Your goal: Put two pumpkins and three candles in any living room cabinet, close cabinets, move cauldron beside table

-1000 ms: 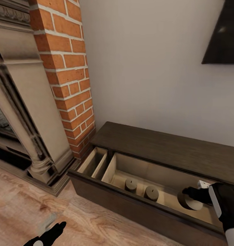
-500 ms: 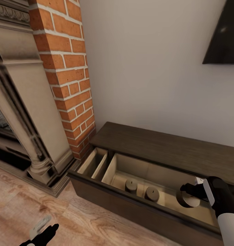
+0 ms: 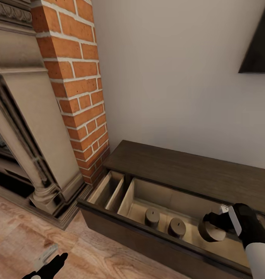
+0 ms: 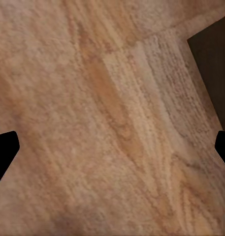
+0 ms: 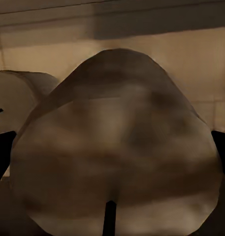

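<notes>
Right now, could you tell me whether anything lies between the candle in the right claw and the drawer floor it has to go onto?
Nothing visible does. The right claw holds the third candle over bare floor of the open cabinet drawer. The two candles already inside stand off to its left.

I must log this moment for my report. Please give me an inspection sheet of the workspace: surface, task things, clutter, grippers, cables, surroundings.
Surface: wood floor; dark cabinet top bare.
Job's things: cabinet drawer open; two candles standing inside; third candle held over the drawer. Pumpkins, cauldron: nothing seen.
Clutter: nothing seen.
Grippers: right gripper shut on the third candle; left gripper open over the floor, holding nothing.
Cables: nothing seen.
Surroundings: brick column, fireplace surround, wall-mounted dark panel.
</notes>
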Motion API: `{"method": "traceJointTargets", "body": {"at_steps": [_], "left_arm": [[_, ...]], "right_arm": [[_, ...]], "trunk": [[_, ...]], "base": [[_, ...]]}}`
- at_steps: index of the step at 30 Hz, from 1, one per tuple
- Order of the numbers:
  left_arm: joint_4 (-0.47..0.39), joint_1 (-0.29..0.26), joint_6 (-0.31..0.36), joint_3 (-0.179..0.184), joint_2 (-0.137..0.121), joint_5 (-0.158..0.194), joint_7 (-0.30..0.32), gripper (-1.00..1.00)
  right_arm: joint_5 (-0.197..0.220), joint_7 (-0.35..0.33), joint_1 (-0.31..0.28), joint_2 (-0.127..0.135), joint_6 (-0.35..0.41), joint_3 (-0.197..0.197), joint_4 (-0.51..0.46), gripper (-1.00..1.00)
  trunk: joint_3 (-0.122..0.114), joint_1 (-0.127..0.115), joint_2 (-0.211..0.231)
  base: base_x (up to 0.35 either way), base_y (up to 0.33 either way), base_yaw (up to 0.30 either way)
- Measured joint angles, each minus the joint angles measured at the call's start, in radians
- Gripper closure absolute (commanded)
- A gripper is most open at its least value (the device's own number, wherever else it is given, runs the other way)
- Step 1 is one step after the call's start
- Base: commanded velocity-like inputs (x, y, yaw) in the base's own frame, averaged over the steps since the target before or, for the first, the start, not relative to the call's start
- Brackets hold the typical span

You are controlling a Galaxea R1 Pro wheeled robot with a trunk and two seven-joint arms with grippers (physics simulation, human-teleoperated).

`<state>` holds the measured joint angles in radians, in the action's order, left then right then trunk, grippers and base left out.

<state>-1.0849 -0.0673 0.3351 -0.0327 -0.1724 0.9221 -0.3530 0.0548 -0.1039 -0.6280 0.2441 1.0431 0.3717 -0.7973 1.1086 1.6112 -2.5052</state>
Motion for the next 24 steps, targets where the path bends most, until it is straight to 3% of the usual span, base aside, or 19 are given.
{"method": "traceJointTargets", "body": {"at_steps": [13, 16, 24], "left_arm": [[-0.057, 0.000, 0.053, 0.006, 0.004, -0.001, 0.005, -1.00], [-0.057, 0.000, 0.054, 0.006, 0.004, -0.001, 0.006, -1.00], [-0.054, 0.000, 0.055, 0.007, 0.004, -0.002, 0.006, -1.00]], "right_arm": [[0.000, 0.002, -0.016, 0.001, -0.002, 0.000, 0.052, 1.00], [-0.001, 0.011, -0.029, 0.001, -0.041, 0.001, 0.055, 1.00], [0.003, 0.062, -0.069, 0.000, -0.108, 0.001, 0.115, 1.00]], "trunk": [[0.050, 0.006, -0.003], [0.062, 0.007, -0.004], [0.062, 0.007, -0.004]], "base": [[0.001, 0.000, 0.000], [0.000, 0.000, 0.000], [0.000, 0.000, 0.000]]}}
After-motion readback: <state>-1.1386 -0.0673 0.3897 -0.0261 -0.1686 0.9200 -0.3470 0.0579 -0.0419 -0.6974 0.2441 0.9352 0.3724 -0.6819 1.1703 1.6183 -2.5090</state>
